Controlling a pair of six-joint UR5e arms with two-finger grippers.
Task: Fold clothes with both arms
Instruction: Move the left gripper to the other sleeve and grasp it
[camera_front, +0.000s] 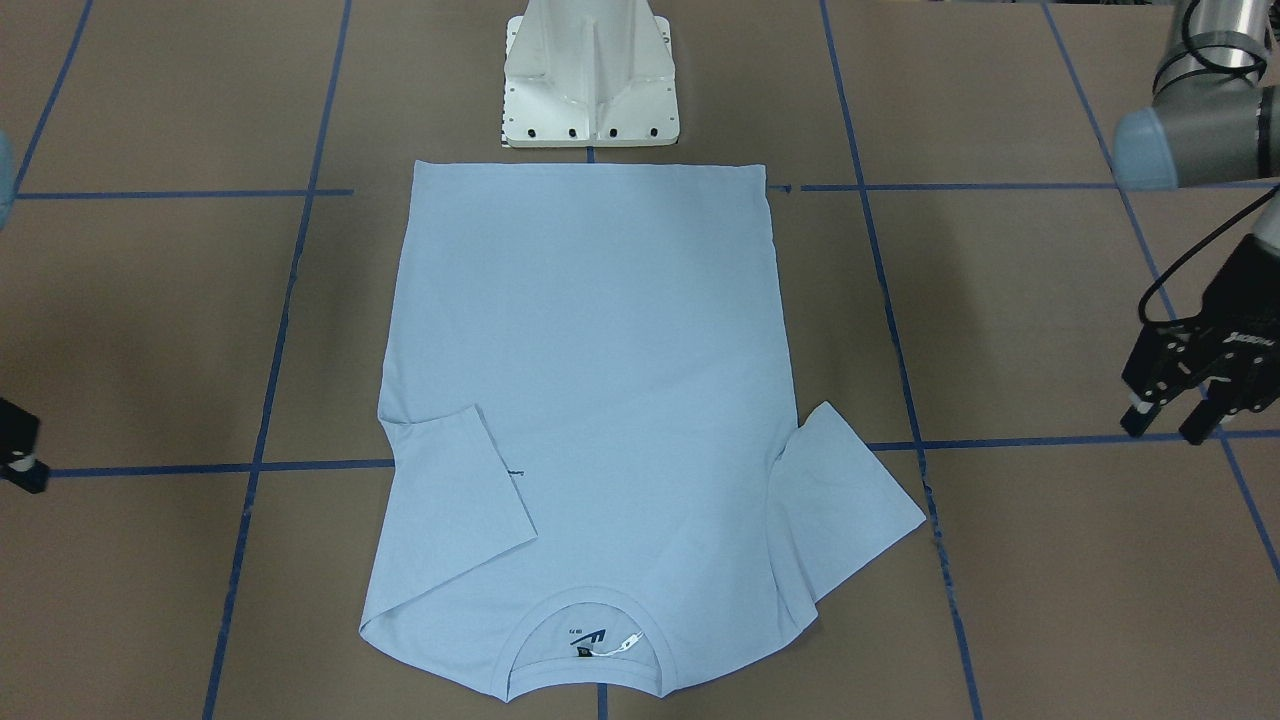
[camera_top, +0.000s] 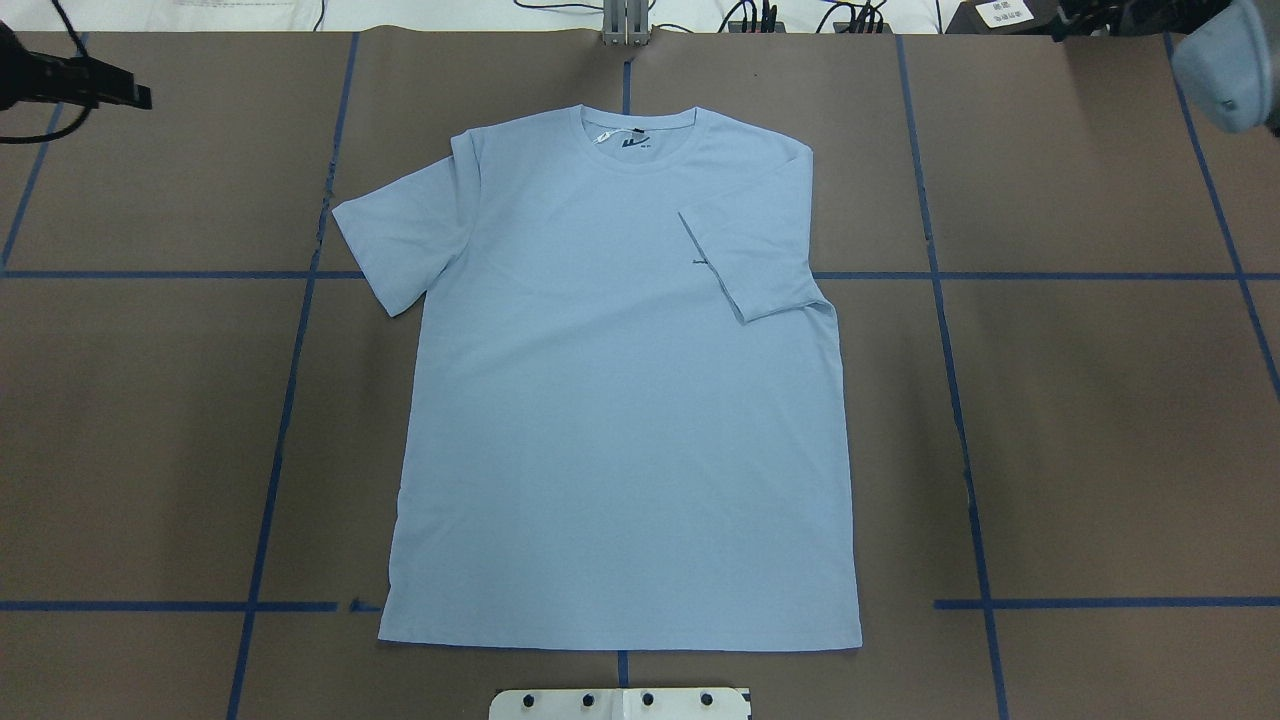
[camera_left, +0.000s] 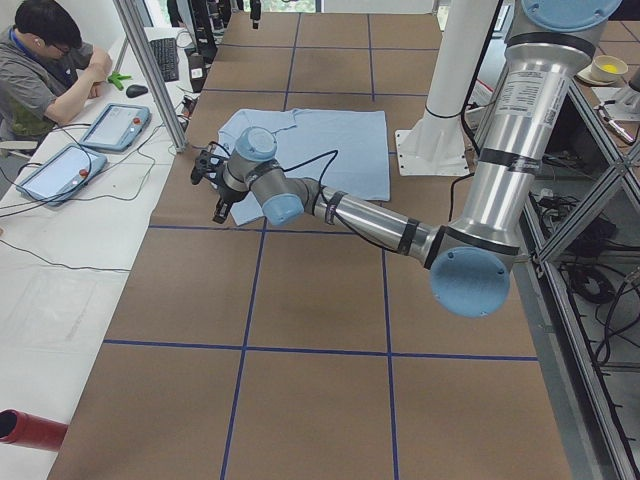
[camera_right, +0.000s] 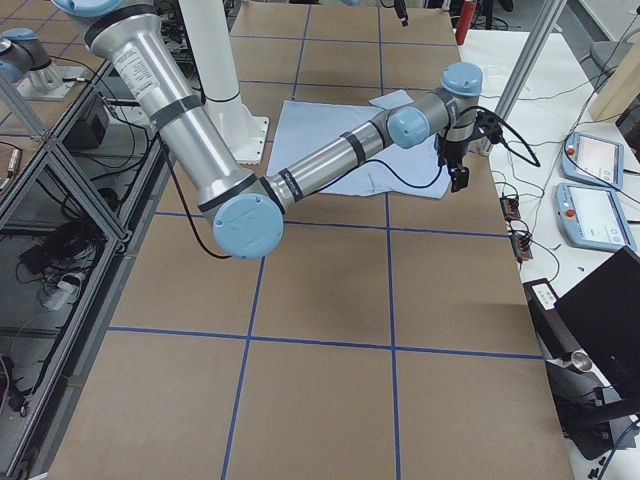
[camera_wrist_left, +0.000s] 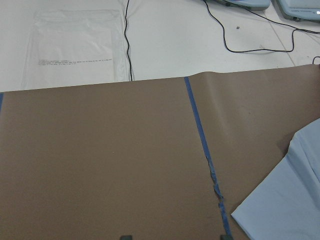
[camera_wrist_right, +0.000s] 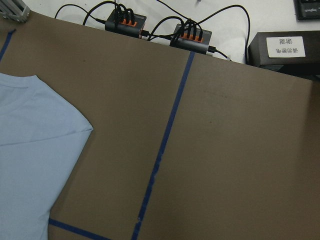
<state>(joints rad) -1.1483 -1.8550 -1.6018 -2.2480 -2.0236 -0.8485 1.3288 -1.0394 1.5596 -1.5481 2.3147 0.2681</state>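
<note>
Exterior front-facing: the T-shirt (camera_front: 590, 380) is laid flat, the left gripper (camera_front: 1165, 428) is spread apart, and the right gripper (camera_front: 20, 448) is cut off, its state untellable.

The right gripper (camera_front: 18, 446) is cut off by the front view's edge, so how its jaws stand is unclear. A folded sleeve (camera_top: 760, 250) hides most of the chest print (camera_top: 700, 262). The collar label (camera_front: 590, 637) is too small to read. The pedestal (camera_front: 590, 75) is cropped at the top.
</note>
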